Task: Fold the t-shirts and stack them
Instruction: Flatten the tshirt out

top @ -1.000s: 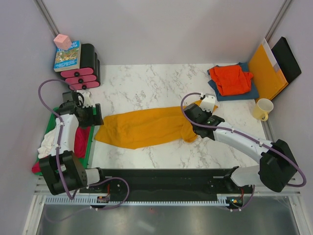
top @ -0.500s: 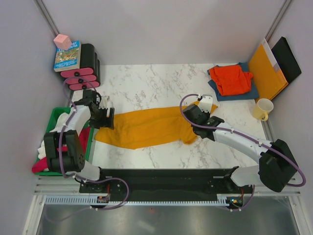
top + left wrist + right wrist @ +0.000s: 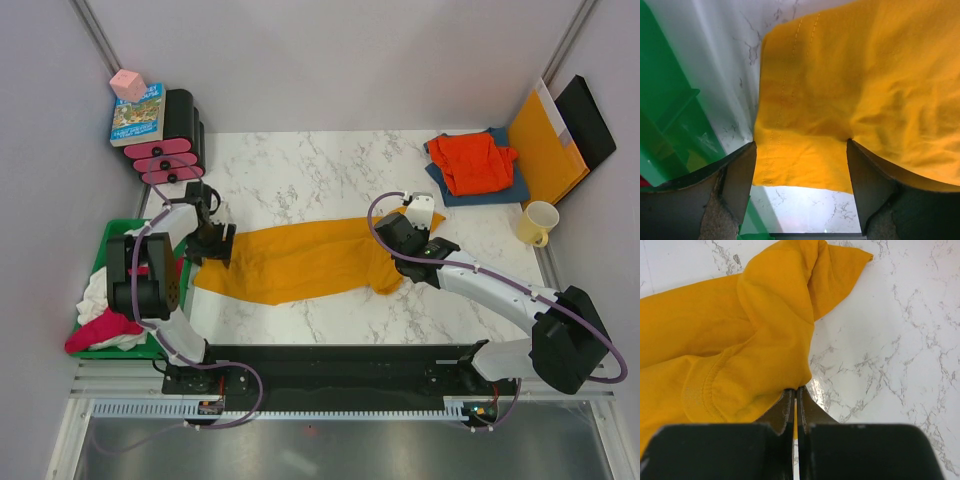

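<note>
The mustard-yellow t-shirt point(image 3: 300, 260) lies stretched across the middle of the marble table. My left gripper point(image 3: 212, 243) is open over its left hem corner point(image 3: 790, 160), jaws either side of the cloth. My right gripper point(image 3: 398, 262) is shut on the shirt's right end point(image 3: 785, 370), pinching a fold near a sleeve. The red-orange t-shirt point(image 3: 473, 162) lies folded on the dark blue one point(image 3: 500, 190) at the back right. The magenta point(image 3: 95, 332) and white point(image 3: 98, 290) shirts lie in the green bin point(image 3: 118, 237) at the left.
A yellow mug point(image 3: 537, 222) stands at the right edge. An orange-yellow folder point(image 3: 545, 150) and a black board point(image 3: 588, 120) lean at the back right. A black-and-pink rack point(image 3: 172, 148) holding a book and a pink block stands at the back left.
My left arm has come down at the shirt's left end, with its gripper open over the hem. The right gripper has stayed shut on the shirt.
</note>
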{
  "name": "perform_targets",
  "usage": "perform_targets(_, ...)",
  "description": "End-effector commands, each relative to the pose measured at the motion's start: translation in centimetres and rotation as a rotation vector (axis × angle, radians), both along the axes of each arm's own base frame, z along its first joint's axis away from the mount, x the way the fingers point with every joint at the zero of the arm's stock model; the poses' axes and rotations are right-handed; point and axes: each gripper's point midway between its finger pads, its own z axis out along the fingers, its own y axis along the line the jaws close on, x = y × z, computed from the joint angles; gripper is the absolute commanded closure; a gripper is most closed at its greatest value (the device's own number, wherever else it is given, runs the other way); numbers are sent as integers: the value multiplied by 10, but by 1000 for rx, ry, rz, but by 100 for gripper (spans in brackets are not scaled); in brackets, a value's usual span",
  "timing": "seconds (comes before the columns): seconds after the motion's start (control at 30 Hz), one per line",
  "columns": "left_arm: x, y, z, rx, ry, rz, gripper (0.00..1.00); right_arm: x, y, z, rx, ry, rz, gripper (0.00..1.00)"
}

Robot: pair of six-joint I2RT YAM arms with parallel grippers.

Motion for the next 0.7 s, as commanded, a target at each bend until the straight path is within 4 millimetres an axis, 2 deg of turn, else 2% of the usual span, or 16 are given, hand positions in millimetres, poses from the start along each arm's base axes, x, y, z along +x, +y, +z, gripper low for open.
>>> perform_targets(0.0,5,23,-4,100,5,28,25,6,2,16,22,-49,1,100)
perform_targets(0.03,3,22,-7,94,14,24,42,5,1,16,21,-48,1,100)
perform_targets(0.1,2,18,-7,69,14,11,61,6,1,17,20,-49,3,100)
perform_targets(0.13,1,16,-8,62,17,5,82,6,1,17,19,-50,2,100)
perform_targets(0.23,2,12,-7,38,8,0,98,6,1,18,17,-49,6,100)
perform_targets(0.37,6,4,5,-9,-45,-17,98,5,1,20,22,-52,8,100)
perform_targets(0.43,15,-4,31,-51,-142,-34,98,6,-2,27,16,-71,2,100)
perform_targets(0.5,24,-14,61,-98,-243,-48,98,12,-6,55,24,-122,-1,100)
perform_targets(0.53,34,-16,100,-106,-364,-57,98,18,-15,69,22,-143,-23,100)
perform_targets(0.57,39,-21,121,-124,-420,-59,98,26,-19,102,22,-188,-24,100)
perform_targets(0.6,41,-27,142,-158,-469,-71,98,32,-26,121,25,-216,-41,100)
perform_targets(0.63,53,-29,185,-163,-572,-78,98,40,-42,141,27,-245,-85,100)
perform_targets(0.67,56,-31,212,-170,-634,-79,98,49,-48,184,45,-317,-93,100)
